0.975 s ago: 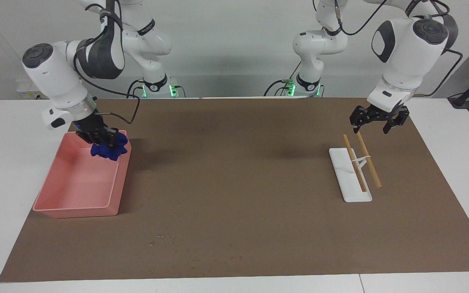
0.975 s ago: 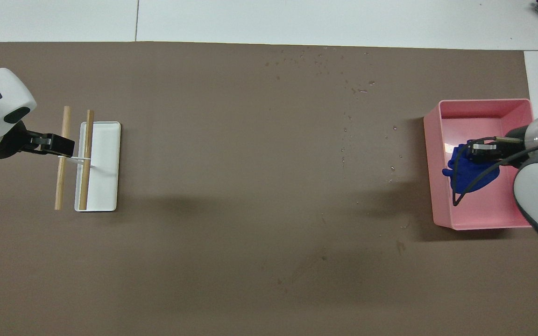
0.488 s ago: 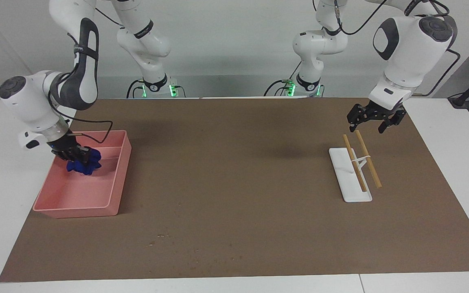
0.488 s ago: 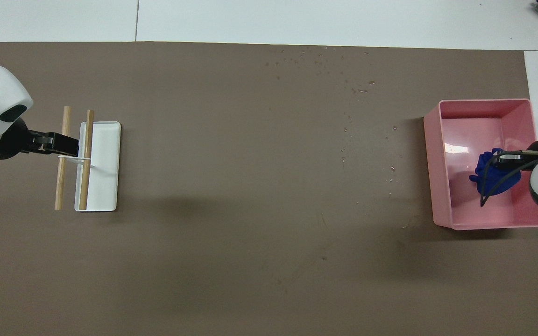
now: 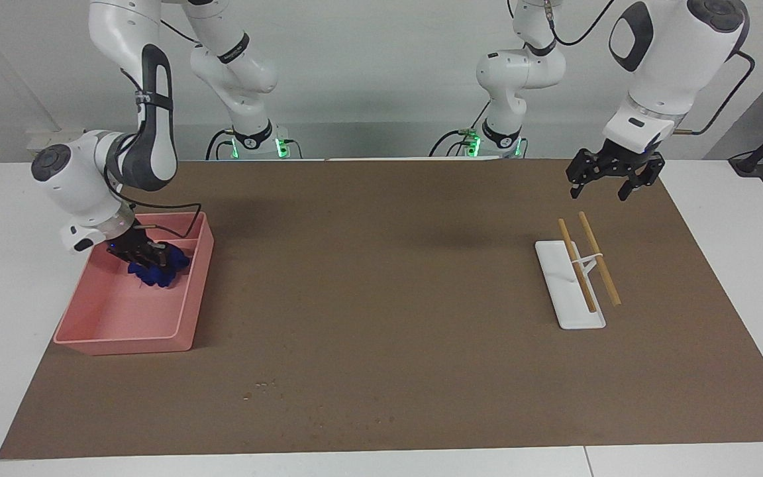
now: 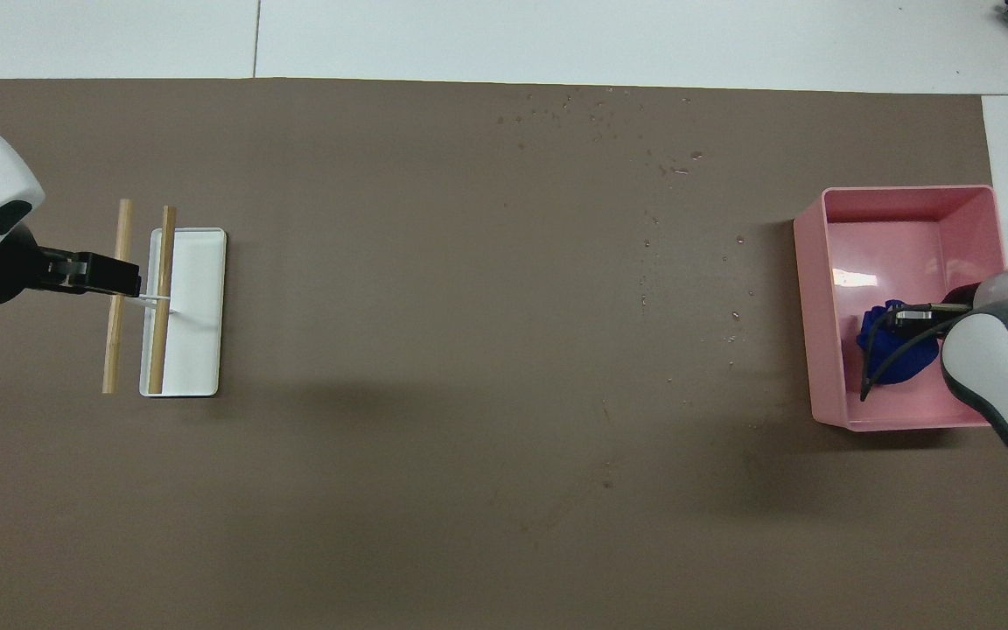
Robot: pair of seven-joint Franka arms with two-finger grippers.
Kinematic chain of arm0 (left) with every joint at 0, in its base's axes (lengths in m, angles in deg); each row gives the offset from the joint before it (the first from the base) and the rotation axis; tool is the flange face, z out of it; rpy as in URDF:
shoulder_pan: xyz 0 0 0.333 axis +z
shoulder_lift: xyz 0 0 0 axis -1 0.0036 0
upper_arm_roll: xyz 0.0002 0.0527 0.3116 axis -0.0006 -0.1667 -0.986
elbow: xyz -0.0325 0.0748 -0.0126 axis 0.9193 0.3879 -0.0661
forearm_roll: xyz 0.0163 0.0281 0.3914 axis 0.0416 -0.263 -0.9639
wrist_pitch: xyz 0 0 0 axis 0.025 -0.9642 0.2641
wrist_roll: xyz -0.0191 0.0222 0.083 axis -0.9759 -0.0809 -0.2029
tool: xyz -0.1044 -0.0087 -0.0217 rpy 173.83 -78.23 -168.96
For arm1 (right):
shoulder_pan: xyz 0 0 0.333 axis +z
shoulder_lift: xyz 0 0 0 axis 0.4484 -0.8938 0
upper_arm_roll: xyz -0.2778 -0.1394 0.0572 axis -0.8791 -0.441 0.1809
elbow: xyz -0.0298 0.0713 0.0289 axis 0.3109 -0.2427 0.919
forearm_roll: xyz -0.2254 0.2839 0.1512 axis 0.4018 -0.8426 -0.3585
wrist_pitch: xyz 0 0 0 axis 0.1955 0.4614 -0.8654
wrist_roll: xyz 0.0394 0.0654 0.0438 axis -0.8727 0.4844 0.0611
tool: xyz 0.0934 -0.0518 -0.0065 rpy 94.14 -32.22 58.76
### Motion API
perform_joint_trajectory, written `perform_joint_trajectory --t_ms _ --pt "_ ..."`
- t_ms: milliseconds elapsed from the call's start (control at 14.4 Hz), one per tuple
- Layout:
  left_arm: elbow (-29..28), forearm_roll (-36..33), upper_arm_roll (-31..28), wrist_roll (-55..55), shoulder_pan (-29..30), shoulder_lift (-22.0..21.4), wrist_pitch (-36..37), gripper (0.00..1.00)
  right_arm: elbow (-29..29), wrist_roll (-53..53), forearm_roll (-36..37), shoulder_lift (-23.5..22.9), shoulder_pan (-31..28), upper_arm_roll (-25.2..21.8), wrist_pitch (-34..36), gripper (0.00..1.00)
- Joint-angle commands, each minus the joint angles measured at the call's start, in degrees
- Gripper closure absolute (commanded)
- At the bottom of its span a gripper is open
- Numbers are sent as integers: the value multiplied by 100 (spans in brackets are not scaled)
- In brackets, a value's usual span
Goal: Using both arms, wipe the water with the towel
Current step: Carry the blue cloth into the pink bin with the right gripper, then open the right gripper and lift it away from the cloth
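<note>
Since a second ago, my right fingers (image 5: 156, 257) have carried the towel (image 5: 156, 271) from above the pink tray's (image 5: 126, 341) rim down into the tray, and my left fingers (image 5: 609, 180) have risen higher over the mat. Right now the right fingers sit pressed on the towel; whether they still clench it or have let go I cannot tell. The left fingers are spread wide with nothing between them, waiting in the air over the brown mat (image 5: 381, 298) above the two wooden sticks (image 5: 588, 260).

Taking the pink tray as my mark: the towel lies inside it, on the floor of the half nearer the robots. It is a crumpled royal-blue lump (image 6: 893, 350) with no clear long axis and no direction it points. The tray's walls surround it on all sides, and my right wrist and its black cable (image 6: 885, 363) hang over it.

Scattered water drops (image 6: 653, 166) speckle the mat beside the tray, spreading farther from the robots and toward the table's middle. Well apart from the tray, at the left arm's end, a white flat holder (image 6: 193, 306) carries the sticks on a small rest, their lengths running away from the robots.
</note>
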Motion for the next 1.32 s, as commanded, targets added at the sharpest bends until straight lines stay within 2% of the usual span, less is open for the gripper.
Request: perform_joint_trajectory --t_ms 0,209,488,627,836,1254 --pt "192 45 -58 -35 -17 -34 292 0 399 2 374 195 18 30 548 0" --pt "850 -121 -49 -26 -52 228 1056 0 980 -42 542 467 360 39 1189 0" --pt "773 -130 -49 36 -26 194 969 0 2235 -1128 823 486 895 74 2480 0" --pt "720 -130 -49 27 -17 194 734 0 2676 -1648 850 503 1186 74 2947 0" --pt "387 -130 -58 36 53 80 434 0 3361 -1844 735 556 1397 196 3834 0" --pt "298 -130 -49 36 62 27 424 0 3302 -1976 727 740 1442 276 4319 0"
